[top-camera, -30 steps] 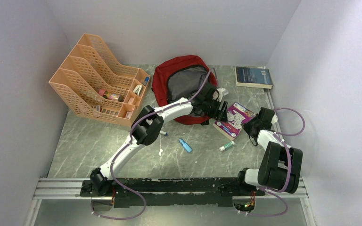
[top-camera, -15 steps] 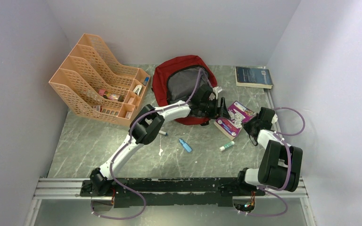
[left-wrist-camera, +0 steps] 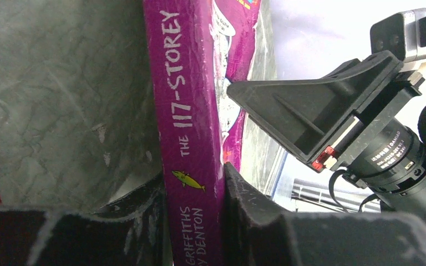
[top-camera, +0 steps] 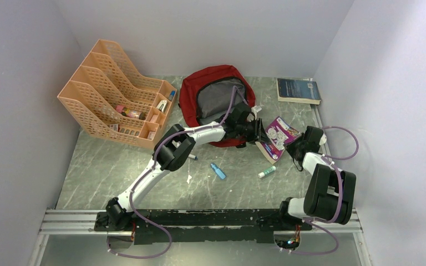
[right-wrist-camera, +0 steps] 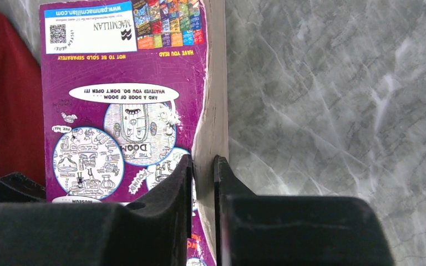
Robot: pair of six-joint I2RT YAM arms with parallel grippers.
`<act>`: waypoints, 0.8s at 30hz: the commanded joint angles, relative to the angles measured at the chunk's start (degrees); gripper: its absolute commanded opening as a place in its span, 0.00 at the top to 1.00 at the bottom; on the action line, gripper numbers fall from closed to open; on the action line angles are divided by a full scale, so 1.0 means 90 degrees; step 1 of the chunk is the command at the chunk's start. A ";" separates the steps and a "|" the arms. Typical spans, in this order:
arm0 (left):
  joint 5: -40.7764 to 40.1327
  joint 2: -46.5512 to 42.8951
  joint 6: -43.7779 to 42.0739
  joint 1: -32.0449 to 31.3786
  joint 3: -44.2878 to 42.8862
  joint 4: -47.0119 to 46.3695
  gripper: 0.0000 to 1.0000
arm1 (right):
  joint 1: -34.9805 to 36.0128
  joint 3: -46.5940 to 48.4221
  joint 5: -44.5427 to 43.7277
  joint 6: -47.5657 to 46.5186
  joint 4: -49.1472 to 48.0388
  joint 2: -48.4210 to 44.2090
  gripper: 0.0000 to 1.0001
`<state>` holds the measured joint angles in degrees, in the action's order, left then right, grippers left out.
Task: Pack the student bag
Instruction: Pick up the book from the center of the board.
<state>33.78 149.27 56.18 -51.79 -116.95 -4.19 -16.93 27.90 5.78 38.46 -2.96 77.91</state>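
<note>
Plainly, the left claw (left-wrist-camera: 193,180) is clamped across the spine of the purple book (left-wrist-camera: 184,83), one finger on each cover near the spine's end. The right claw (right-wrist-camera: 203,166) is pinched almost closed on the opposite long edge of the same book, on the cover or a few pages, I cannot tell which. With both claws on one book, the likeliest trouble is a tug of war. If the arms take different paths, or the right one lets go late, the thin pinched edge could crease or tear, or the book could twist out of the left grip. Held only at one end of the spine, it may also droop once the right claw releases. The student bag (top-camera: 190,95) lies just beside the book, at upper centre of the top view, its mouth open on grey lining and the left arm's cable crossing it. Its soft rim could fold under a book corner, or the bag could slide away instead of taking the book in. The grey marbled table (top-camera: 116,166) looks smooth, so little would stop that slide. A small blue bottle (top-camera: 218,170) and a small white tube (top-camera: 267,172) lie loose below the book. An orange file rack (top-camera: 111,94) stands at upper left, a dark book (top-camera: 298,90) lies at upper right, and plain pale walls close in three sides.
</note>
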 commanded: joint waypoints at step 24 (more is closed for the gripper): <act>0.0854 -0.3222 -0.1234 0.1069 0.0993 -0.0610 0.95 | 0.0124 0.0797 0.3547 0.0480 0.0692 -0.2382 0.00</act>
<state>36.71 129.45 46.68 -45.08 -108.77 -1.23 -16.14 32.67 24.56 38.44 12.12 57.60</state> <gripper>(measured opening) 0.320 0.994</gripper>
